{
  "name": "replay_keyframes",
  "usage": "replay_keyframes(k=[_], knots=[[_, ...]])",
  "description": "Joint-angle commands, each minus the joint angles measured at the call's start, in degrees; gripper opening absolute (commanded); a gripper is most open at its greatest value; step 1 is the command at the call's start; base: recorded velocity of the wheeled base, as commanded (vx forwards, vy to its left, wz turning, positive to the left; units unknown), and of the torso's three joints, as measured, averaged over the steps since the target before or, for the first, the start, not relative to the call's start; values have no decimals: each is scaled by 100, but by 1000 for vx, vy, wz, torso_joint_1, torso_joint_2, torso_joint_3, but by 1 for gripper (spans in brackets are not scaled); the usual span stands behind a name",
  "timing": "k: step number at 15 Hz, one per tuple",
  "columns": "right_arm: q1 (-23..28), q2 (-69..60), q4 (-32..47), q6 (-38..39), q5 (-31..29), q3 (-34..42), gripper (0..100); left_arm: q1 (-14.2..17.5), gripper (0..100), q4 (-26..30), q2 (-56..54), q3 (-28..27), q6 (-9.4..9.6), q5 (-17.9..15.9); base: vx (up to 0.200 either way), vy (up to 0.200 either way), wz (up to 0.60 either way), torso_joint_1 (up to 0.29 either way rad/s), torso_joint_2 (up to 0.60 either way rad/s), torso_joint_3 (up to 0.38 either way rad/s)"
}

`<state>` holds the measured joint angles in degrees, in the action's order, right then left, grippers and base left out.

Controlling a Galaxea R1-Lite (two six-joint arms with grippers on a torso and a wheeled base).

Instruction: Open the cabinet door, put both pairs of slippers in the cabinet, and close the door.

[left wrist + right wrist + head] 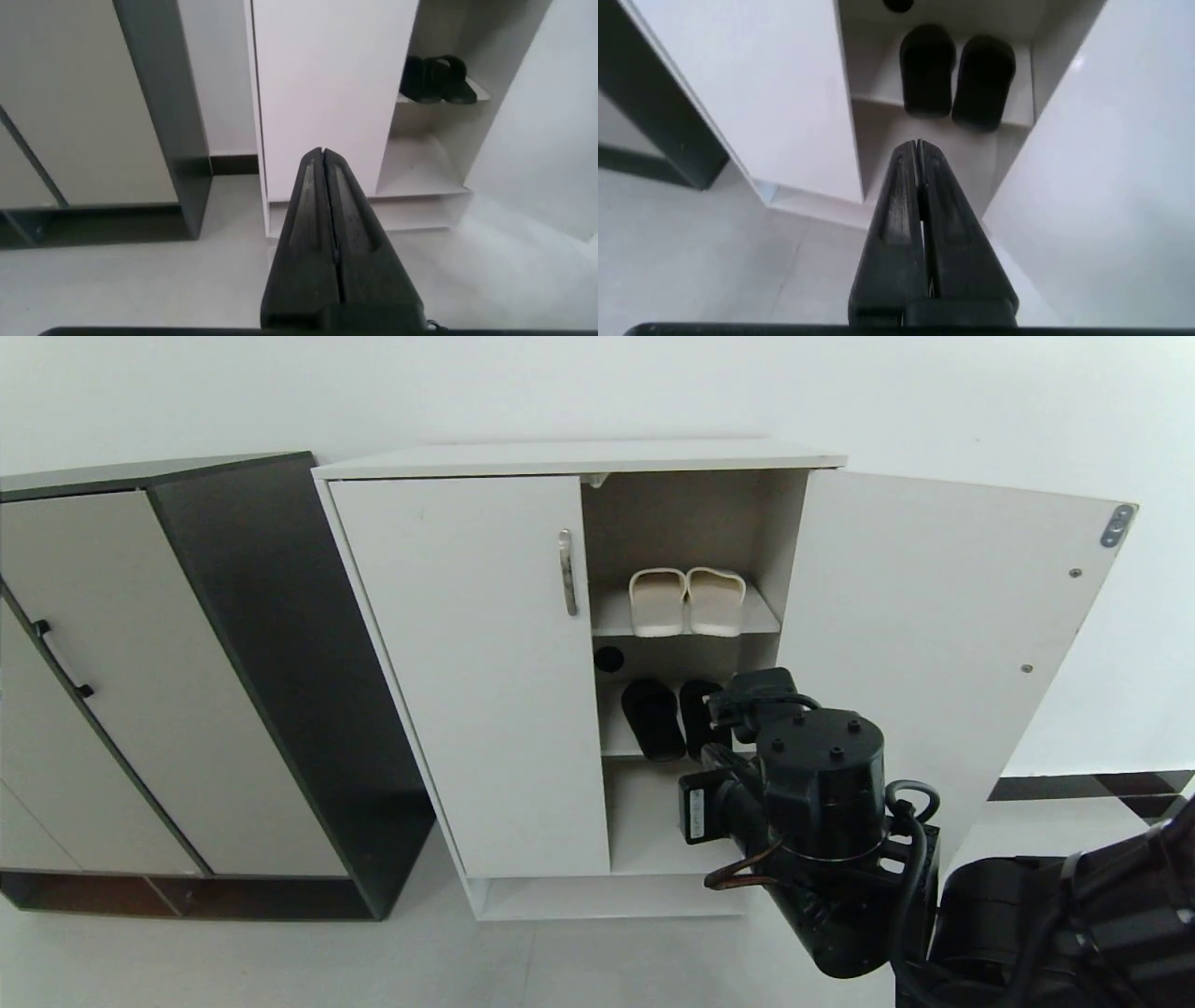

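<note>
The white cabinet (579, 458) has its right door (934, 644) swung wide open and its left door (476, 672) closed. A white pair of slippers (688, 602) sits on the upper shelf. A black pair of slippers (665, 717) sits on the middle shelf, toes inward. My right gripper (918, 149) is shut and empty, hovering in front of the opening below the black slippers (957, 75), beside the open door (1120, 187). My left gripper (322, 159) is shut and empty, low before the closed door (327, 84), with the black slippers (434, 79) off to one side.
A dark grey cabinet (187, 681) with pale doors stands a little way off the white cabinet's left side. The left door carries a metal handle (566, 572). Light floor (373, 961) spreads in front of both cabinets. The bottom shelf (644, 821) is bare.
</note>
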<state>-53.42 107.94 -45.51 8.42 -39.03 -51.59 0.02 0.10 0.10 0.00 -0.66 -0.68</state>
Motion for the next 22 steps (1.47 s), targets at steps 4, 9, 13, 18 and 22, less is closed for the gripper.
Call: replay_keyframes(k=[4, 9, 13, 18, 22], knots=[[148, 35, -64, 1, 27, 17, 0, -2, 0, -1, 8, 0, -4, 7, -200, 0, 0, 2, 0, 2], [174, 35, -134, -7, 36, 35, 0, -2, 0, -1, -1, 0, -13, 16, -40, 0, 0, 1, 0, 0], [174, 43, -143, 1, 36, 53, 0, -2, 0, -1, 8, 0, -13, 7, 0, 0, 0, 0, 0, 0], [174, 70, -239, -51, 45, 97, 0, 6, 0, -1, 8, 0, -4, 7, 0, 0, 0, 0, 0, 0], [174, 52, -248, -130, 36, 202, 0, 6, 0, -1, 8, 0, 4, 7, 0, 0, 0, 0, 0, 0]])
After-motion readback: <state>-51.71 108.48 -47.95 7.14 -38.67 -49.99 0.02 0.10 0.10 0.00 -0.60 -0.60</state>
